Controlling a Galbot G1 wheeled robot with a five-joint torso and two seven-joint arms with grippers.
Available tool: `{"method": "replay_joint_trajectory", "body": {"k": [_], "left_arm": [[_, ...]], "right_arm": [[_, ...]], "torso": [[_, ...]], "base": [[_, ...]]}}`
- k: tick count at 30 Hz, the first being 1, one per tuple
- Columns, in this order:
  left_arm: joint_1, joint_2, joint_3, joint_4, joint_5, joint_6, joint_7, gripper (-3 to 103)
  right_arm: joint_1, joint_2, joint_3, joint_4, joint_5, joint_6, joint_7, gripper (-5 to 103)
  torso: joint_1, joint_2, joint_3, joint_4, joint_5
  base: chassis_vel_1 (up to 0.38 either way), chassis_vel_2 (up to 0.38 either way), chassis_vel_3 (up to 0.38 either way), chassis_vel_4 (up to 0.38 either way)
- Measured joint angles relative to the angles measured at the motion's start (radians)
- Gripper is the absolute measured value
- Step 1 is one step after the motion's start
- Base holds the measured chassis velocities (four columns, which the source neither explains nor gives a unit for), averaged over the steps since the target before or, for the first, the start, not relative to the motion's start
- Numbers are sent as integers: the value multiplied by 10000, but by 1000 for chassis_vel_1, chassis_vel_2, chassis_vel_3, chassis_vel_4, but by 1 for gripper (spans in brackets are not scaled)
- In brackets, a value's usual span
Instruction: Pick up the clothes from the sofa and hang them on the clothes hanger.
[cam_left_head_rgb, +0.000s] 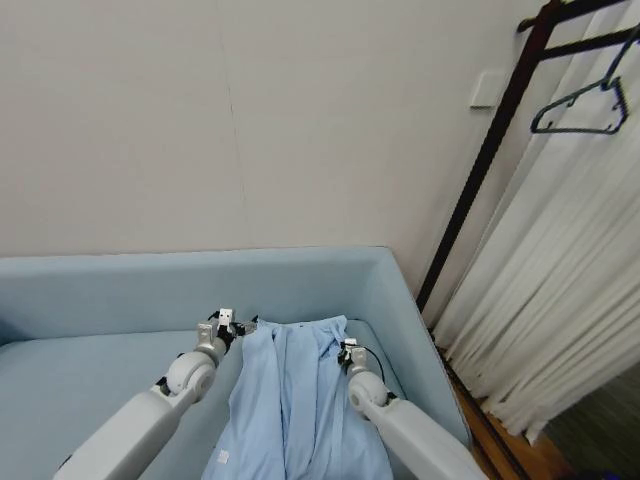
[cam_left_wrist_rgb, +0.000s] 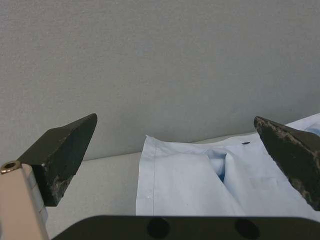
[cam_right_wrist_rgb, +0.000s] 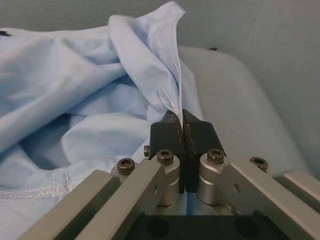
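A light blue shirt (cam_left_head_rgb: 290, 400) lies spread on the seat of the pale blue sofa (cam_left_head_rgb: 90, 290), its collar end toward the backrest. My right gripper (cam_left_head_rgb: 347, 350) is at the shirt's right shoulder, and the right wrist view shows it (cam_right_wrist_rgb: 182, 130) shut on a raised fold of the shirt (cam_right_wrist_rgb: 100, 75). My left gripper (cam_left_head_rgb: 228, 322) is at the shirt's left shoulder; its black fingers (cam_left_wrist_rgb: 62, 155) stand wide open over the shirt's edge (cam_left_wrist_rgb: 190, 175), gripping nothing. A dark clothes hanger (cam_left_head_rgb: 580, 105) hangs on the black rack (cam_left_head_rgb: 490, 150) at the upper right.
The sofa's right armrest (cam_left_head_rgb: 400, 300) stands between the shirt and the rack's pole. White curtains (cam_left_head_rgb: 560, 290) hang to the right behind the rack. A plain wall rises behind the backrest. Bare seat cushion (cam_left_head_rgb: 80, 380) extends to the left.
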Motion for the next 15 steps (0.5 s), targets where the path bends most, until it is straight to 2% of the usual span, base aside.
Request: {"method": "replay_joint_trajectory", "body": {"k": [5, 11, 12, 15], "left_arm": [[31, 30, -70, -111, 7, -100, 7, 100], [110, 34, -84, -300, 12, -130, 2, 100], [121, 37, -92, -334, 12, -130, 0, 100], [166, 83, -168, -462, 12, -130, -9, 100]], "right_arm": [[471, -650, -127, -412, -574, 30, -654, 0], [513, -893, -406, -516, -691, -116, -1011, 0], [441, -893, -418, -510, -692, -119, -1051, -3], [27, -889, -262, -137, -502, -140, -1136, 8]], "torso": [[0, 0, 0, 0, 0], [0, 0, 0, 1, -2], [0, 0, 0, 3, -2], [0, 0, 0, -1, 1]], "base": [[0, 0, 0, 0], [0, 0, 0, 0], [0, 0, 0, 0], [0, 0, 0, 0]]}}
